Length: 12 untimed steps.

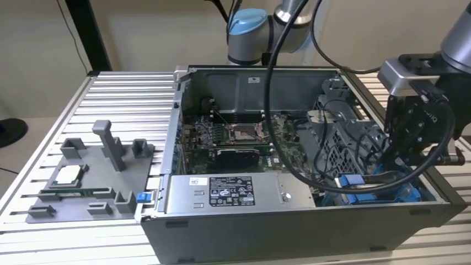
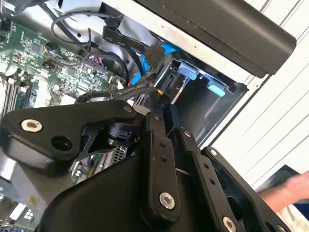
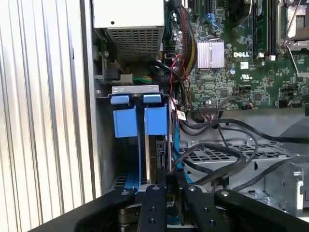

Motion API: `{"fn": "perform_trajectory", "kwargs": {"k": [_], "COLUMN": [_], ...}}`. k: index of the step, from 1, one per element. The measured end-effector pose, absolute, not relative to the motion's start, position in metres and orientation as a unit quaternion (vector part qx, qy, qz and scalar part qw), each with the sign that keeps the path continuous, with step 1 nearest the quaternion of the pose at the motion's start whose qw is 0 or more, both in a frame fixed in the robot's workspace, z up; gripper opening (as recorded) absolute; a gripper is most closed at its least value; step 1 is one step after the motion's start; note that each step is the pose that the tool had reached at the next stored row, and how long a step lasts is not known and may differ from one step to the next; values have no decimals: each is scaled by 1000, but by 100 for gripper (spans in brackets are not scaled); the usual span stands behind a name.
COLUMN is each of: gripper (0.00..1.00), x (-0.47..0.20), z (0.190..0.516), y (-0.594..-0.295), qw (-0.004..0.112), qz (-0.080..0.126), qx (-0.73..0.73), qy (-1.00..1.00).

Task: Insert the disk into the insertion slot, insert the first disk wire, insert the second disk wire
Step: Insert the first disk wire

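Observation:
The disk (image 3: 161,152) stands edge-on inside the insertion slot (image 3: 155,120) of the grey drive cage, behind the slot's blue tabs (image 2: 188,71). Its blue carrier (image 1: 397,194) shows at the case corner nearest the exterior view's right. My gripper (image 3: 171,175) reaches down into the cage at the disk's inner end, where black wires (image 3: 212,152) loop and meet it. In the second wrist view a black sleeved disk wire (image 2: 113,95) runs into the gripper (image 2: 161,94), whose fingers are drawn close together on the wire's end. In the exterior view the gripper (image 1: 395,168) dips behind a cable.
A silver power-supply box (image 1: 220,190) lies in the case beside the cage, with the motherboard (image 1: 235,135) behind it. A grey fixture tray (image 1: 81,182) with posts sits on the ribbed table at the exterior view's left. A hand (image 2: 289,191) shows outside the case.

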State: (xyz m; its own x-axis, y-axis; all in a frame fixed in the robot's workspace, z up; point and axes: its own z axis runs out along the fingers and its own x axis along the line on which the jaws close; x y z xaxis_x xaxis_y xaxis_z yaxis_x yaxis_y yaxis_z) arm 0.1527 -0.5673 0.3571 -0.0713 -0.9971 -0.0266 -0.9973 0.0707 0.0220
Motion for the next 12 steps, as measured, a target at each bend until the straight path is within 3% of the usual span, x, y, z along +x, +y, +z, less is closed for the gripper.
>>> {"fn": "perform_trajectory", "kwargs": {"k": [3, 4, 12], "gripper": [0, 0, 0], "x": [154, 154, 154], "z": [357, 357, 351], "y": [-567, -566, -561], "qw": [-21, -23, -22], "qz": [9, 7, 8], "qx": [-681, -681, -684], "qy": [732, 732, 729]}}
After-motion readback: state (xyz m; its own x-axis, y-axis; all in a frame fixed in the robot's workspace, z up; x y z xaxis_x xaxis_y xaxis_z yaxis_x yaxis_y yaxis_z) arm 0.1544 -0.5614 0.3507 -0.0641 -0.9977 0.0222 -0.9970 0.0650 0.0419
